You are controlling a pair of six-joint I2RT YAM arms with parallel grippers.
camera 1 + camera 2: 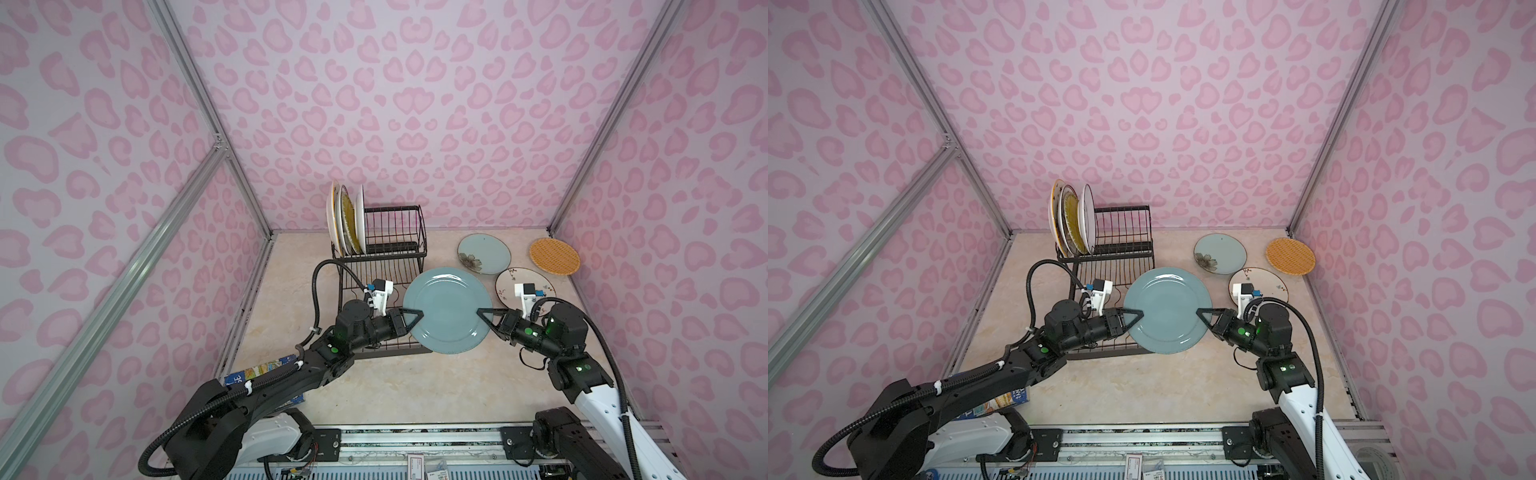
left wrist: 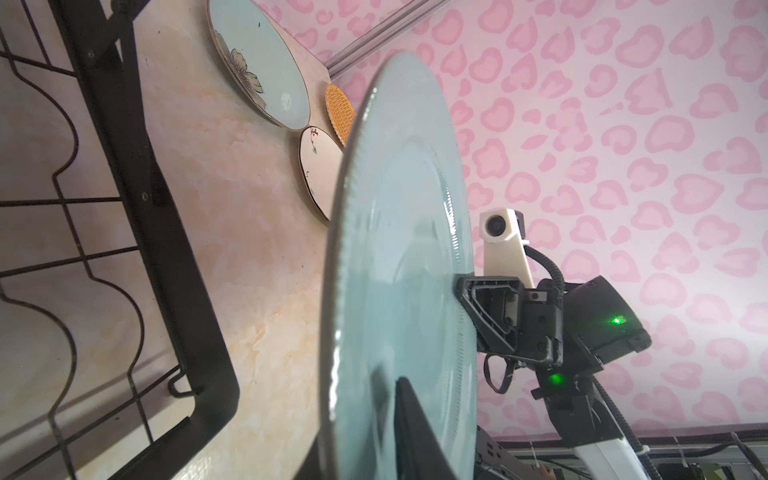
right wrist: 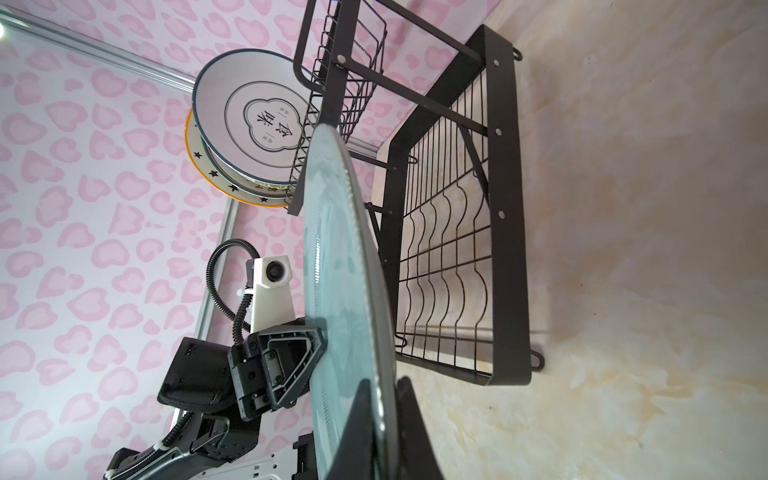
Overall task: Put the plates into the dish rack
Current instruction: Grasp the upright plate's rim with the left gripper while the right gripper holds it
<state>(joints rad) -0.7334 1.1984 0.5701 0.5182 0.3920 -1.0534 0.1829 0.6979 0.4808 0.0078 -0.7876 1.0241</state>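
Now left pincer [image 1: 419,313], right pincer [image 1: 480,311] — seemingly pinching grey-blue plate [image 1: 449,322].

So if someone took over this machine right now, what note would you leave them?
Grippers: left gripper and right gripper both shut on opposite rims of the large grey-blue plate, held off the table.
Done: four plates stand in the rack's raised tier.
To do: rack this plate, then the flowered plate, white plate and orange plate lying flat on the table.
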